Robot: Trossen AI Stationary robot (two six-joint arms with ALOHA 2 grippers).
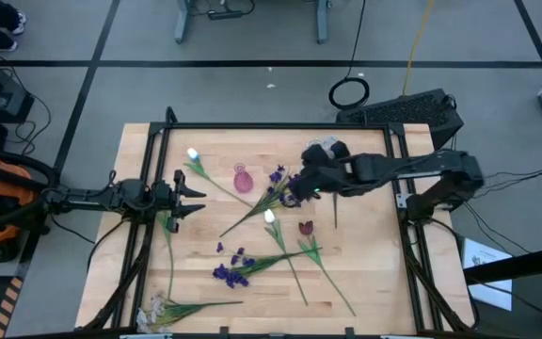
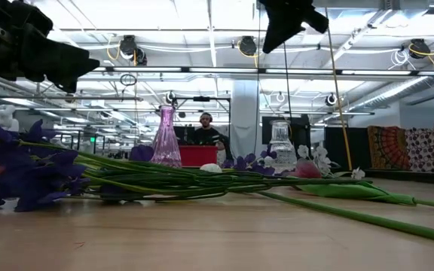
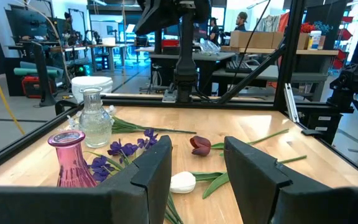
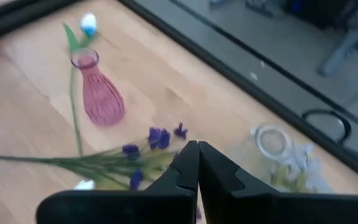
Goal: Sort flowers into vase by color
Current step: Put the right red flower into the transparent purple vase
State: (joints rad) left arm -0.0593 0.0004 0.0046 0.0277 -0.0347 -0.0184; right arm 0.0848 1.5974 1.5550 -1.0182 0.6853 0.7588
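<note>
Artificial flowers lie flat across the wooden table: white tulips (image 1: 194,153) (image 1: 270,216), a dark red tulip (image 1: 306,227), purple clusters (image 1: 280,179) (image 1: 229,270) and a white spray (image 1: 158,309). A pink vase (image 1: 243,179) stands mid-table. A clear vase (image 4: 270,139) stands farther right, white blossoms (image 4: 294,169) beside its mouth. My right gripper (image 4: 197,163) is shut and hovers above the purple cluster between the vases. My left gripper (image 1: 192,196) waits open near the table's left side, with a white tulip (image 3: 182,182) ahead of it. My right gripper has its fingers closed together, and the right wrist view shows no stem between them. A thin dark line runs down below it in the low view; whether that is something it holds, I cannot tell.
A black frame (image 1: 271,127) borders the table. Long green stems (image 2: 337,207) cross the near half of the table. The strip between the pink vase and the far rail is bare wood (image 4: 185,68). A person (image 2: 206,132) sits in the room beyond the table.
</note>
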